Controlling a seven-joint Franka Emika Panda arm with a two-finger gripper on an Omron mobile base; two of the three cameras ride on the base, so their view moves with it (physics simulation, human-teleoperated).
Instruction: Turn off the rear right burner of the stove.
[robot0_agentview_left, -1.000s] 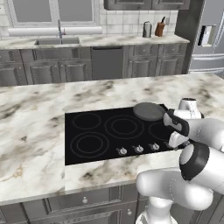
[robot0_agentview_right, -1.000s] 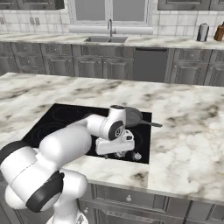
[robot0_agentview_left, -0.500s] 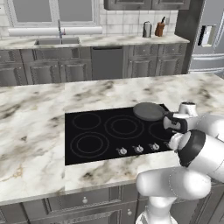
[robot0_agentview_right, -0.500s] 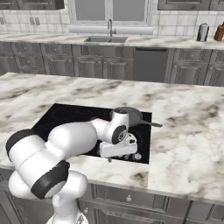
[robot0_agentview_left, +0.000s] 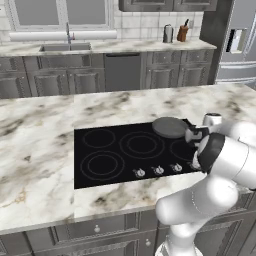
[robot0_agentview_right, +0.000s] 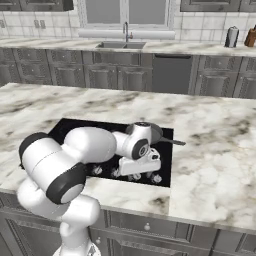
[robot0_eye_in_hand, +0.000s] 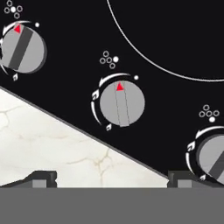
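Knobs fill our hand view: our gripper (robot0_eye_in_hand: 111, 177), fingers apart, has drifted right along the stove (robot0_agentview_left: 100, 145), centring over one knob (robot0_eye_in_hand: 122, 104), untouched.

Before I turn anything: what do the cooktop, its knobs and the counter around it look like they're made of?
The stove looks like smooth black glass: flat, dark, with thin printed ring outlines. The middle knob looks like matte silver metal or metal-look plastic, grey with a raised bar and a red pointer; the render leaves that open. The counter looks like polished marble, white with grey-brown veins. The gripper hovers above the knobs.
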